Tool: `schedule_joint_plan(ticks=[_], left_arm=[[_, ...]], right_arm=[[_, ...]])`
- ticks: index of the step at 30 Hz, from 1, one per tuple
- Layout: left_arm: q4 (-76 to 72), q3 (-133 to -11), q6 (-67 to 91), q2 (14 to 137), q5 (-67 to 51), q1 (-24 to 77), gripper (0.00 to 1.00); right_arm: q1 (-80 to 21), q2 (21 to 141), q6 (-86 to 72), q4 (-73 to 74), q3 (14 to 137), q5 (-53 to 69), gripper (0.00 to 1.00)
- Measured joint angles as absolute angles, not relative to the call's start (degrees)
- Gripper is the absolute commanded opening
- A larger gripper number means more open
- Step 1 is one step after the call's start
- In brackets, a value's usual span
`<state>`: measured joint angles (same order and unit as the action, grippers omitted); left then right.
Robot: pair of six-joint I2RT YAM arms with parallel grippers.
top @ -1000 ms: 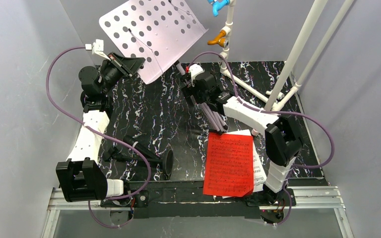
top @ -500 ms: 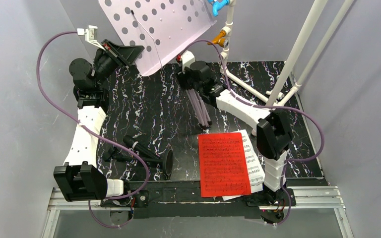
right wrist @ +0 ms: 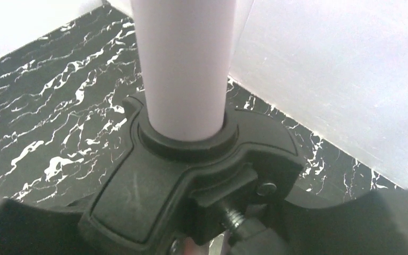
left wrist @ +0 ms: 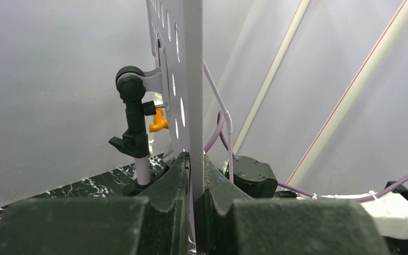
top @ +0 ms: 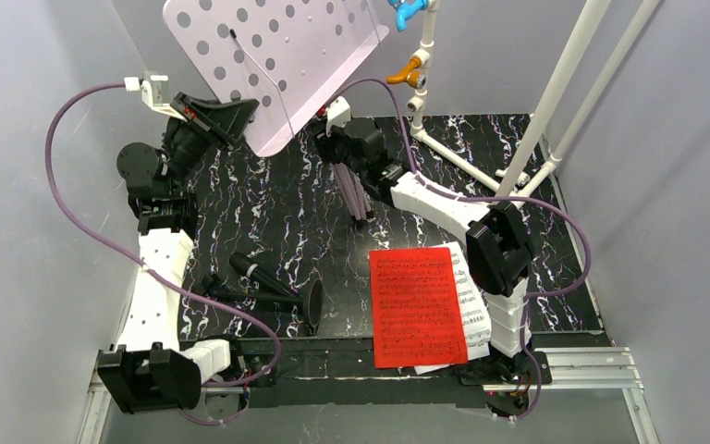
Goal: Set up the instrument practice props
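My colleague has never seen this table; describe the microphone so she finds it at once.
On the black marbled table, look near the front edge, left of the red sheet-music page. The black microphone lies tipped over on its round-based stand, the only all-black prop lying down.

Music stand [left wrist: 194, 79] edge-on, apparently tight in left gripper [left wrist: 195, 159]

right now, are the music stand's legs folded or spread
Folded: in the top view the music stand has its lilac legs bunched into one tight bundle below the pole, not splayed out as a tripod.
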<state>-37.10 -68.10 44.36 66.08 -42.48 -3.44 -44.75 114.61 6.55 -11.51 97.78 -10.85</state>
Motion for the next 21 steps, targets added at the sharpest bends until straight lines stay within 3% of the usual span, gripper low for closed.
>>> schedule_joint_plan(ticks=[6,13,21], left_arm=[[-38.94,-61.89,41.52,59.35,-43.57,-3.97,0.00],[-40.66,-61.12,40.21,57.56,-50.28,-3.75,0.00],[-43.51,-62.04,38.96,58.81,-55.75,-2.76,0.00]], right_arm=[[-46.92,112.14,8.82,-22.44,90.00,-14.50,0.27],[-48.93,107.18,10.63,-37.65,77.71,-22.31,0.32],[-49.91,104.09,9.67,-41.80,72.53,-26.85,0.81]])
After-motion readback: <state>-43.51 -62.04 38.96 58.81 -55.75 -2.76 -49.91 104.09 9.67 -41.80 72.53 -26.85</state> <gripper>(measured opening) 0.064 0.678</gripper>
